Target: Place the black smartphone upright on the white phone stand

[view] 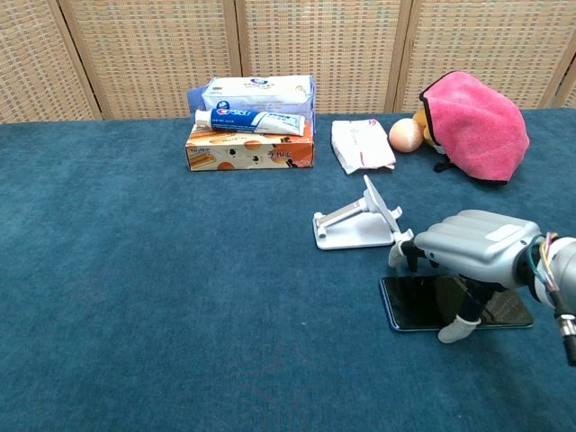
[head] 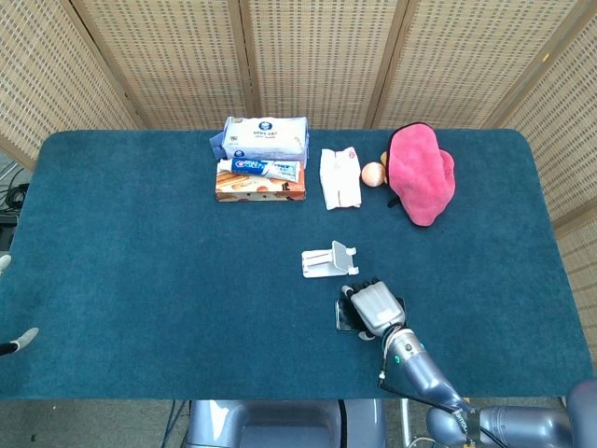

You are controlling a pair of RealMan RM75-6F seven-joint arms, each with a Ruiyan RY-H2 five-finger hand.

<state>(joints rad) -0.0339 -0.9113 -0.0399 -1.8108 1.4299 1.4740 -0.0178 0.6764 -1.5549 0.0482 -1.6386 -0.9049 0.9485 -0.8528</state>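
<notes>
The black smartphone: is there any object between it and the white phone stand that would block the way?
Nothing visible does. The black smartphone lies flat on the blue table cloth under the right hand, and only bare cloth separates it from the white phone stand.

A staged test setup, by the look of it, not a lived-in room. Woven rattan screen panels [head: 317,56] wall off the whole back, standing edge to edge in wooden frames. In front sits one desk [head: 140,280] covered in dark teal cloth, and along its far edge household odds and ends are lined up like props: a wipes pack [view: 256,90], a toothpaste tube [view: 252,119] on an orange box [view: 247,153], a white packet [view: 360,144], a pink cloth [view: 472,121]. Cables [head: 11,196] trail past the desk's left edge, possibly from equipment, though that corner is too small to tell. A robotics lab bay, most likely.
</notes>
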